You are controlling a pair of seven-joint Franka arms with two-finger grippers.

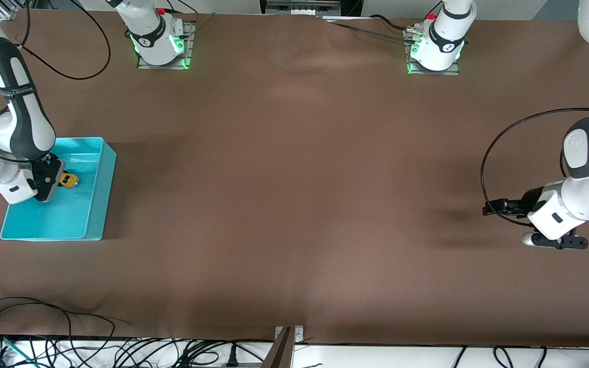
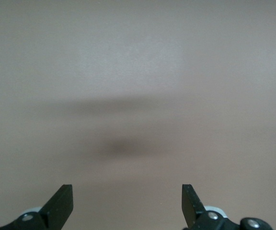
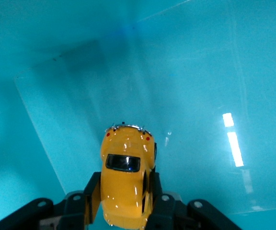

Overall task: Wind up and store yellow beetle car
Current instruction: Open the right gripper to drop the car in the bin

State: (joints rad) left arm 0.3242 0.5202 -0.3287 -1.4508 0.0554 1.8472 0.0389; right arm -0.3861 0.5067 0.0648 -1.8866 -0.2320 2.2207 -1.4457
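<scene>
The yellow beetle car is a tiny rounded toy with a dark window. My right gripper is shut on its sides and holds it inside the teal bin, low over the bin's floor. Whether the wheels touch the floor I cannot tell. My left gripper waits open over bare table at the left arm's end, with nothing between its fingers.
The brown table cover spreads between the bin and the left arm. Cables lie along the table edge nearest the front camera. A cable loops by the left arm.
</scene>
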